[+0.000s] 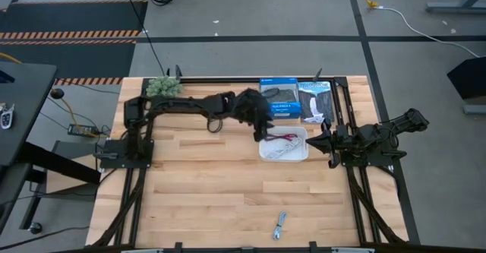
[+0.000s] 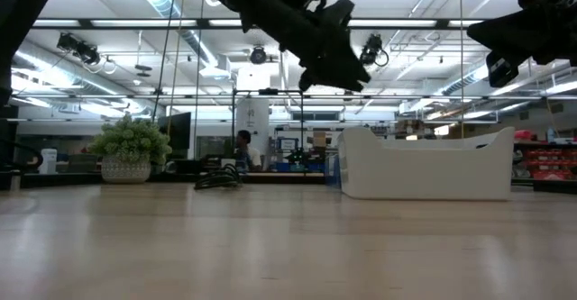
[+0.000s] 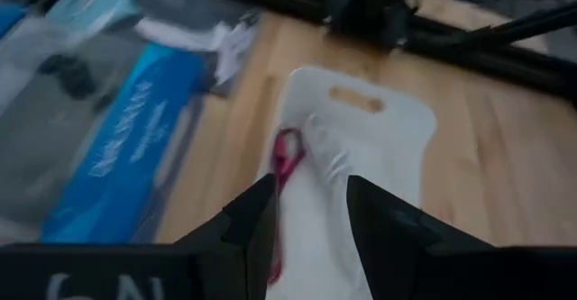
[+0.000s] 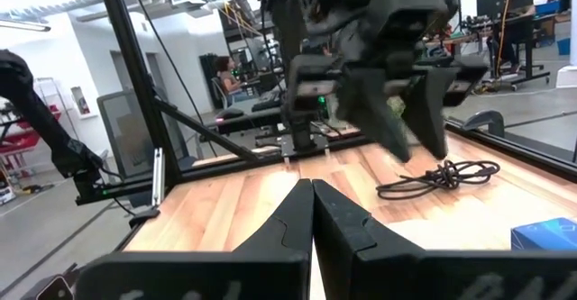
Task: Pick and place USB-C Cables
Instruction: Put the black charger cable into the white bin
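The white tray [image 1: 298, 154] sits right of the table's middle. The red cable [image 3: 287, 154] and the white cable [image 3: 330, 159] lie inside it. On the table lie the black cable [image 4: 440, 175], under the left arm [image 1: 215, 123], and the grey-silver cable [image 1: 280, 225], close to the near edge. My left gripper [image 3: 311, 212] is open and empty, hovering above the tray's left end [image 2: 332, 66]. My right gripper [image 4: 311, 212] is shut and raised, just right of the tray [image 1: 325, 140].
A blue box [image 1: 279, 99] and a black box [image 1: 315, 101] lie just beyond the tray at the far edge. A fuzzy green clump [image 1: 163, 87] stands at the far left corner. Bare wood spreads over the near half of the table. A person shows in the room behind [image 2: 243, 147].
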{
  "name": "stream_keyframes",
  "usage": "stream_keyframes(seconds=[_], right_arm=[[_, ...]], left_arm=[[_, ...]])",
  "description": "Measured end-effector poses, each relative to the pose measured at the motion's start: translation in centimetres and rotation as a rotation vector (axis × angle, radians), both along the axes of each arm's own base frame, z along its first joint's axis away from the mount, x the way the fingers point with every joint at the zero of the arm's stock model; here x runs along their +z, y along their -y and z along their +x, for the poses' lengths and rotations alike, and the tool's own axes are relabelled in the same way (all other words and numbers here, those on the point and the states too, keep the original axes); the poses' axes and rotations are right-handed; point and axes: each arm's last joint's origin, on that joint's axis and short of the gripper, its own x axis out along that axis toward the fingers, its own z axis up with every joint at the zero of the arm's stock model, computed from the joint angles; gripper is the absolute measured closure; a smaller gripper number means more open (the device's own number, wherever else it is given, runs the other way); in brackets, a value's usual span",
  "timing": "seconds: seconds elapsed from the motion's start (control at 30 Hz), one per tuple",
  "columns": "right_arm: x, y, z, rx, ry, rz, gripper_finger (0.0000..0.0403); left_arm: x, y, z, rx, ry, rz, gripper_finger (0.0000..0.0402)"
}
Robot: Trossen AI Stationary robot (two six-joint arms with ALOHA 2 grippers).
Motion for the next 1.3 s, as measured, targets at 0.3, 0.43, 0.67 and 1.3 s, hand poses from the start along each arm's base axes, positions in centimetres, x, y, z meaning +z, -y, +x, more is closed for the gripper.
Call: stream_keyframes(seconds=[0.3,0.43,0.67,1.3], right_arm=[[0.1,0.0,0.0,-0.002,0.014,0.006,0.0389],[0.3,0.0,0.0,-0.004,0.031,0.012,0.0389],[0.3,0.0,0.0,-0.003,0.034,0.013,0.0389],[0.3,0.0,0.0,-0.002,0.029,0.011,0.0389]], left_arm=[[-0.1,-3.7,-3.2,0.099,-0.211,-0.050,0.0260],[-0.3,-5.2,-4.9,0.143,-0.313,-0.081,0.0260],[-0.6,-7.4,-7.1,0.213,-0.433,-0.132,0.0260],[-1.6,-8.5,-10.2,0.347,-0.713,-0.158,0.0263]])
